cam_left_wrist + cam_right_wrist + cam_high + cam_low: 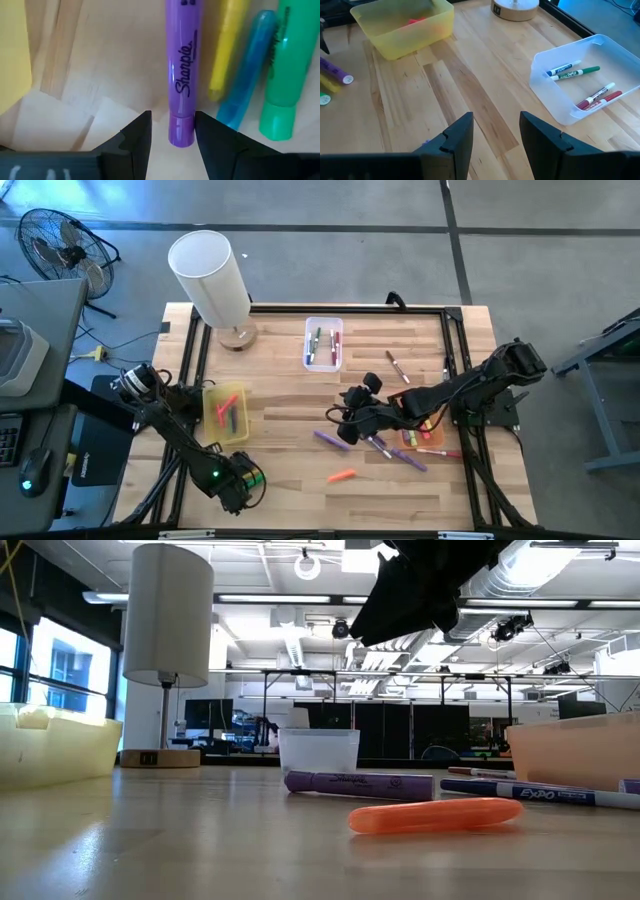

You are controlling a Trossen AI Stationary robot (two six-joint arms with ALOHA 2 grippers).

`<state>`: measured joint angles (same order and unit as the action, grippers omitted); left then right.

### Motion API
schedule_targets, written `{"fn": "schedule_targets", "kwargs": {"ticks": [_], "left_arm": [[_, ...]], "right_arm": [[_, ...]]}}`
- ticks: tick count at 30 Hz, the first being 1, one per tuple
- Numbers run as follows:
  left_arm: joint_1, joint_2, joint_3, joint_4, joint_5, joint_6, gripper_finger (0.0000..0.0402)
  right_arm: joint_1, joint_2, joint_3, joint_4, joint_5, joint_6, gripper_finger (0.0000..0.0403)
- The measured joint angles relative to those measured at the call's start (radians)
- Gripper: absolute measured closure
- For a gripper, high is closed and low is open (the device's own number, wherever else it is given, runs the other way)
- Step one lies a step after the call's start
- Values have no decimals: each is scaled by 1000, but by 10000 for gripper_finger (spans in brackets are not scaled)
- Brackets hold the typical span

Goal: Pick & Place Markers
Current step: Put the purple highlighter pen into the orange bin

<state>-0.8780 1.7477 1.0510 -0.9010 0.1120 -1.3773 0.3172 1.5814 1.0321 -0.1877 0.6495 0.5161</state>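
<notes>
My left gripper (pixel 238 480) is low at the table's near left corner, open. In the left wrist view its fingers (pixel 172 117) stand on either side of one end of a purple Sharpie marker (pixel 182 75), which lies flat beside a yellow (pixel 225 50), a blue (pixel 247 70) and a green marker (pixel 282 70). My right gripper (pixel 345 420) hovers open and empty (pixel 495 135) over the table's middle, just beyond a purple marker (pixel 331 439). An orange marker (pixel 342 476) lies nearer the near edge, and more purple markers (pixel 410 458) lie under the right arm. My left gripper comes at the purple Sharpie's end (pixel 181 135) from above, one finger on each side, with the marker flat on the table. A gap shows on one side. Whether the other finger (pixel 210 135) touches it, I cannot tell.
A yellow bin (pixel 225 412) sits at the left and holds a few markers. A clear bin (pixel 323 343) with markers stands at the far middle, and an orange bin (pixel 425 430) lies under the right arm. A white lamp (pixel 212 280) is at the far left. One loose marker (pixel 397 366) lies far right.
</notes>
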Motion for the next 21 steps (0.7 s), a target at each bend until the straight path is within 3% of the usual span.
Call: {"fn": "schedule_targets", "kwargs": {"ticks": [21], "left_arm": [[-2, -2, -30, 13, -115, 3, 257]], "right_arm": [[0, -1, 0, 13, 1, 0, 253]]}}
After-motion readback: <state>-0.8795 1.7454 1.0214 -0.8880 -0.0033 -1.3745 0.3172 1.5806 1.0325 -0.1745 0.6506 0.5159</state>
